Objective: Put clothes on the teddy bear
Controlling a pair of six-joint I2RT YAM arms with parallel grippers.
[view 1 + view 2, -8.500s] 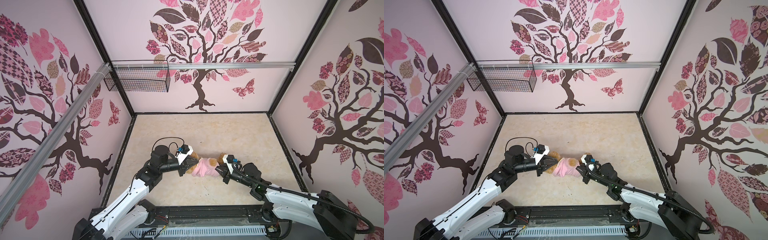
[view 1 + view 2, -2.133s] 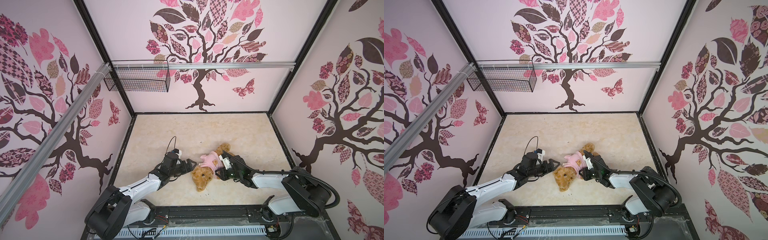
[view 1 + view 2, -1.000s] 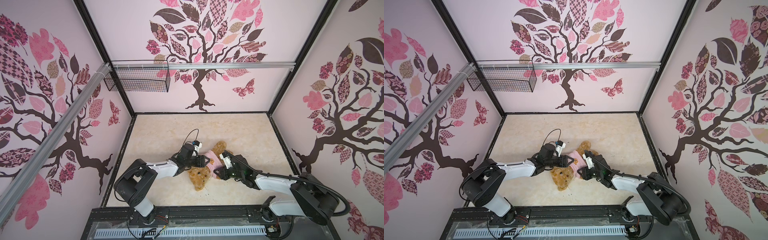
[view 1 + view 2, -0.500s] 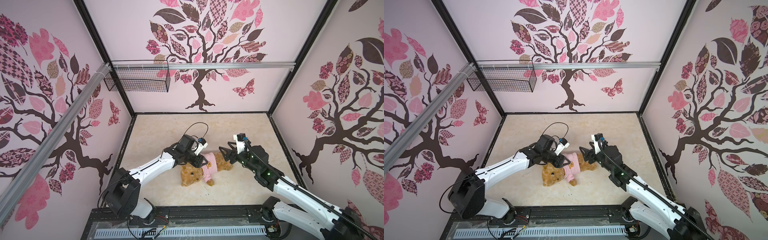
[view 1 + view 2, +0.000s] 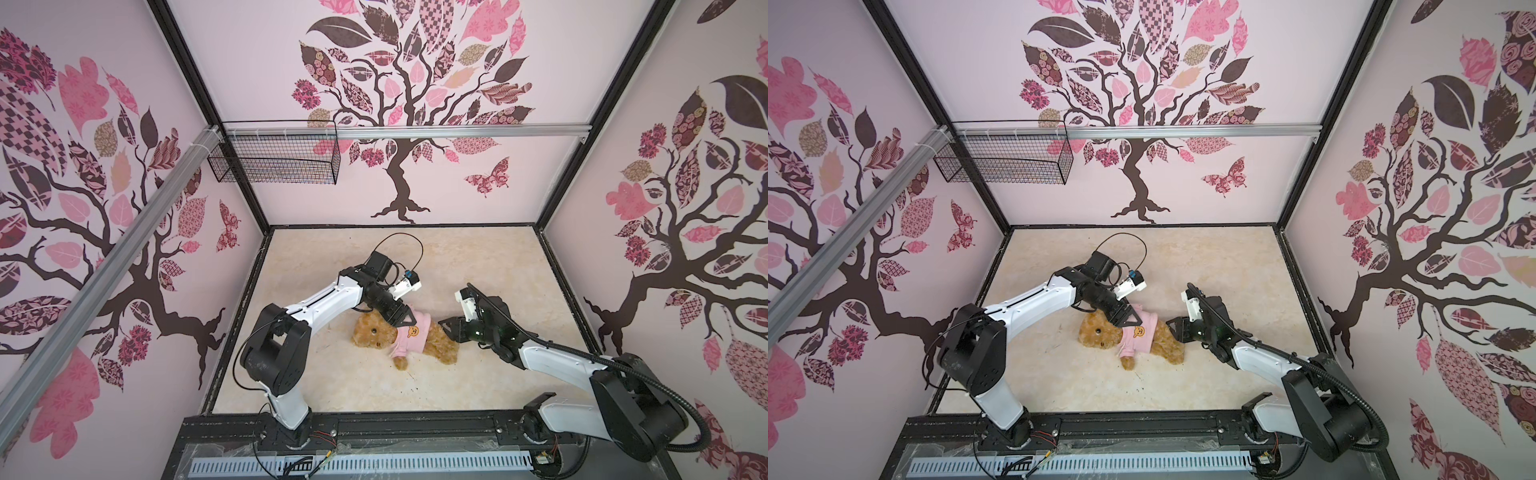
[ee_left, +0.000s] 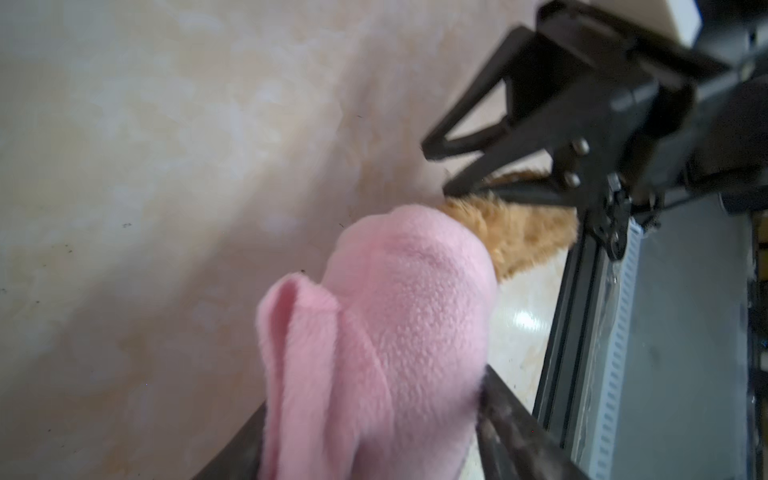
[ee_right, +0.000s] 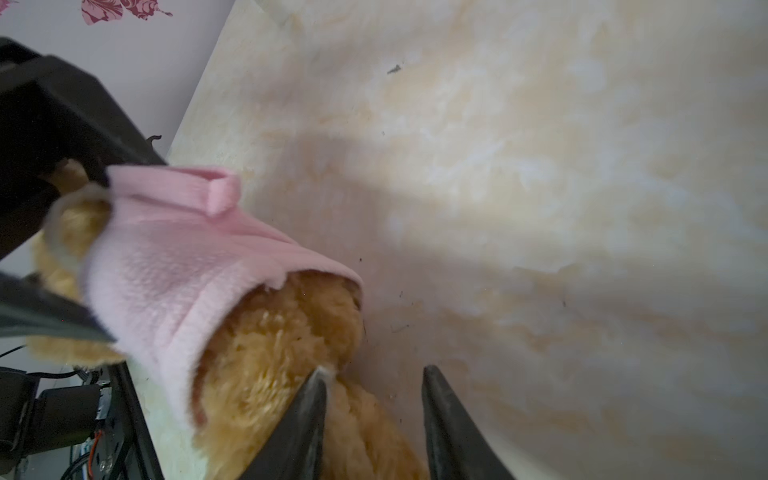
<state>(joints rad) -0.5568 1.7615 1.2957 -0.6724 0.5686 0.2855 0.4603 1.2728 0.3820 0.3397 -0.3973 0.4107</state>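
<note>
The teddy bear (image 5: 372, 332) lies near the middle of the table (image 5: 478, 257) in both top views, with its head toward the left arm's side and its legs toward the right arm's. A pink shirt (image 5: 409, 334) is already worn over its trunk and the near arm is passed through a sleeve. The dressing is therefore judged nearly done, and the step in hand is the settling of the garment. The left end effector (image 5: 404, 322) is placed at the far shoulder. In the left wrist view its fingers (image 6: 511, 432) are set wide on either side of the pink cloth, but whether the cloth is pinched cannot be told. The right end effector (image 5: 446, 326) is held at the bear's legs. In the right wrist view its jaws are spread, one finger (image 7: 307, 415) is laid against the fur, and bare table shows in the gap, so nothing is clamped. A small pink tube (image 7: 222, 193), perhaps the far sleeve, stands free of the fur. The next move is judged to call for the far arm to be checked and fed through if needed. The legs would then be steadied and the hem (image 7: 187, 353) drawn down evenly.
</note>
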